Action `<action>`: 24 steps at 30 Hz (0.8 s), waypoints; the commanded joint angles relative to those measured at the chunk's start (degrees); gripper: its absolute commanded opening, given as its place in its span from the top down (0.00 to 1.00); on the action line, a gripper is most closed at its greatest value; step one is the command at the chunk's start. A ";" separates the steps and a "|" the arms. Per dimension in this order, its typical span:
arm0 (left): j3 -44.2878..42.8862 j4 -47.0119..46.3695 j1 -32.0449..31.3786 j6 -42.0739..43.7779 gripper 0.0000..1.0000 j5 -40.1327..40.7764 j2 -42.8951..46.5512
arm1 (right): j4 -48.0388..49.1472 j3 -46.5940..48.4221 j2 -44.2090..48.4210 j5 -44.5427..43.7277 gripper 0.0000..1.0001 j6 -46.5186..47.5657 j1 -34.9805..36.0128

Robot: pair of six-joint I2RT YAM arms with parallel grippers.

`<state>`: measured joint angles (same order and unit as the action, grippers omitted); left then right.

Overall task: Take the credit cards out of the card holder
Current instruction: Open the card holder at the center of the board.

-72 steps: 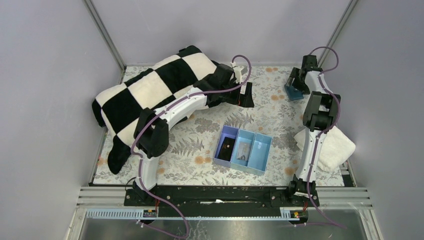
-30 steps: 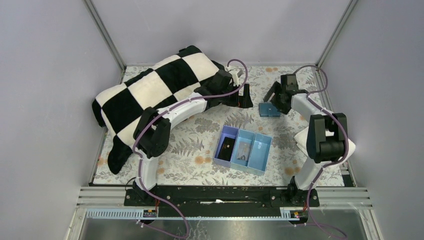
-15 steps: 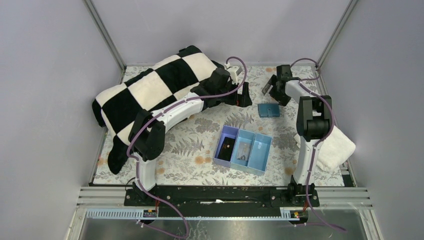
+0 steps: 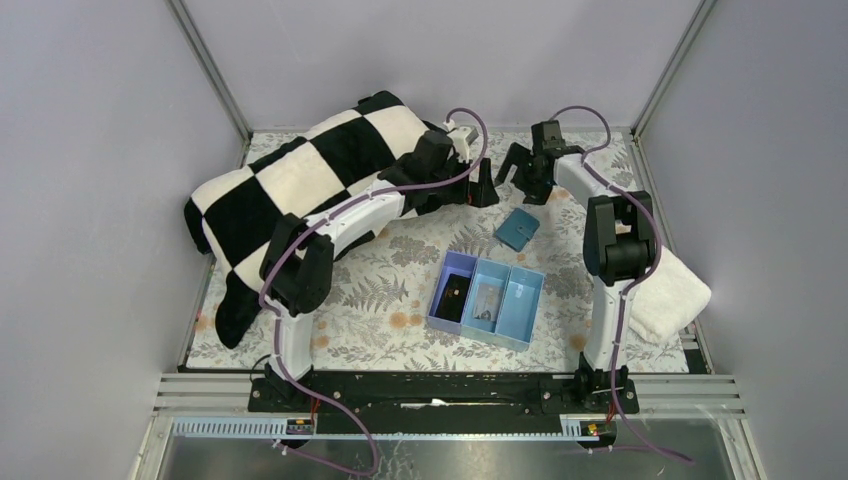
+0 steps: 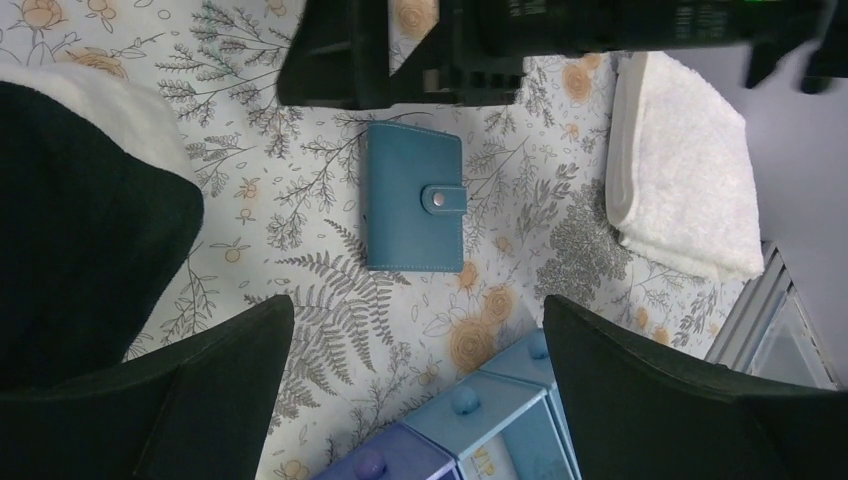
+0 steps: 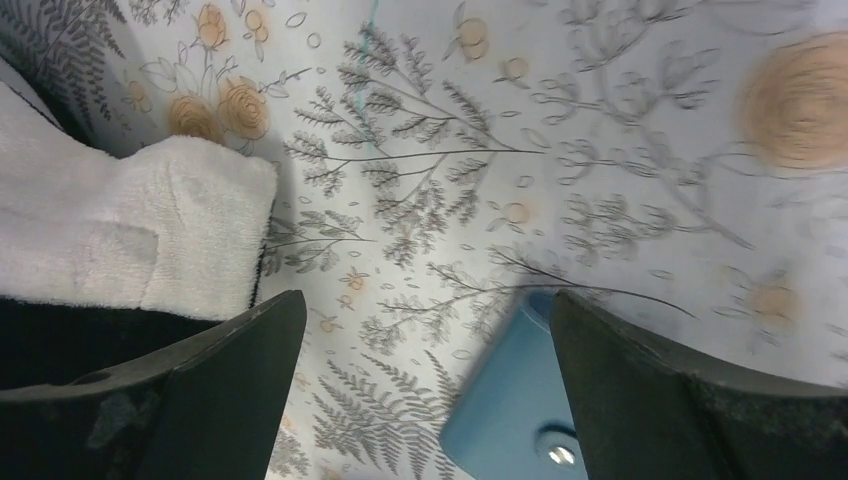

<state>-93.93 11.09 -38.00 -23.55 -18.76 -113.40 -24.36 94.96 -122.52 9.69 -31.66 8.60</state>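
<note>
Calling this barely started: the card holder (image 4: 517, 229) lies flat on the floral table cover, folded shut, with its strap over the front panel and the snap stud (image 5: 443, 198) fastened. No credit cards show in any view, so I judge they're all inside. What sits in the tray (image 4: 480, 338) compartments is too small to identify

Location: the holder is in the far-middle part of the table, just beyond the tray's far right corner and apart from it, near both grippers. Left wrist view has it straight ahead; right wrist view catches a large part of it at the bottom edge

Left gripper (image 4: 484, 186): jaws spread wide, nothing between them, beside the checkered blanket (image 4: 300, 180). Right gripper (image 4: 527, 172): jaws also wide apart, empty, just beyond the holder and not touching it. Folded white towel (image 4: 668, 290) sits well apart on the right

Left to do, as I read it: pin or grip the holder, pop the snap, fold it open, then pull each card from its pocket, which is essentially the whole job. The snap looks like the fiddly bit for two-finger jaws
</note>
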 commanded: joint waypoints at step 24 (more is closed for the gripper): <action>-20.29 4.19 -3.42 -6.19 0.41 6.12 -23.94 | 3.05 -20.25 15.92 -15.43 0.66 5.08 5.08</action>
<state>-110.19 16.25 -40.77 -29.43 -13.85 -135.96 -22.09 73.49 -105.62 -3.66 -26.00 12.93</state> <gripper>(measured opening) 0.594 0.352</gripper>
